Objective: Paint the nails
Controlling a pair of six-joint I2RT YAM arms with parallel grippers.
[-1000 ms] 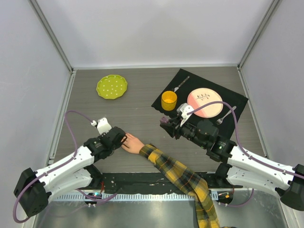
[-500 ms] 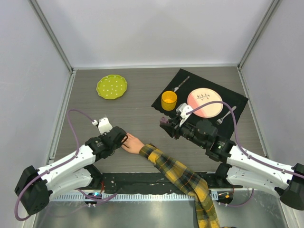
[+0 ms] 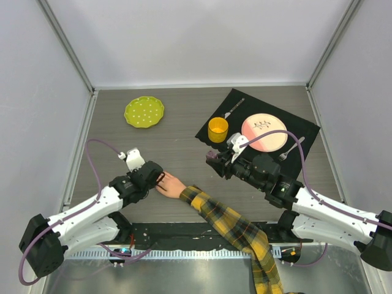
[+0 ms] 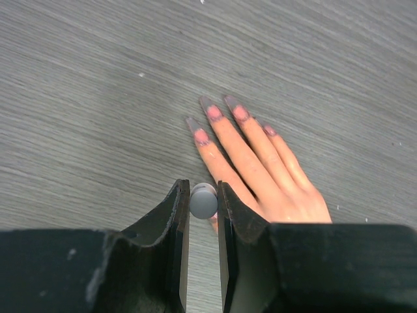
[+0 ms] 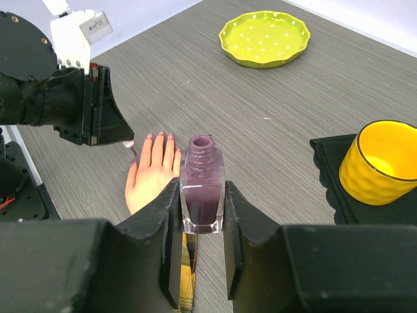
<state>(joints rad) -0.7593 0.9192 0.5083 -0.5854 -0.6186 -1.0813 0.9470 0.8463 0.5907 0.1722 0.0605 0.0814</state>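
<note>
The pale peach mannequin hand (image 3: 171,184) lies palm down on the table, with its yellow-and-black plaid sleeve (image 3: 236,228) trailing to the near edge. Its nails (image 4: 213,112) show pink smeared with grey-purple polish. My left gripper (image 4: 202,190) is shut on the grey brush cap (image 4: 203,202) and hovers just beside the thumb side of the hand. The brush tip is hidden below the cap. My right gripper (image 5: 202,195) is shut on an open purple nail polish bottle (image 5: 202,189) and holds it upright above the table, right of the hand (image 5: 151,171).
A green dotted plate (image 3: 144,111) sits at the back left. A black mat (image 3: 300,125) at the back right carries a yellow cup (image 3: 217,129), a pink plate (image 3: 264,133) and forks. Grey walls enclose the table.
My left gripper has shifted slightly away from the near edge beside the hand. The right arm and bottle have not moved.
</note>
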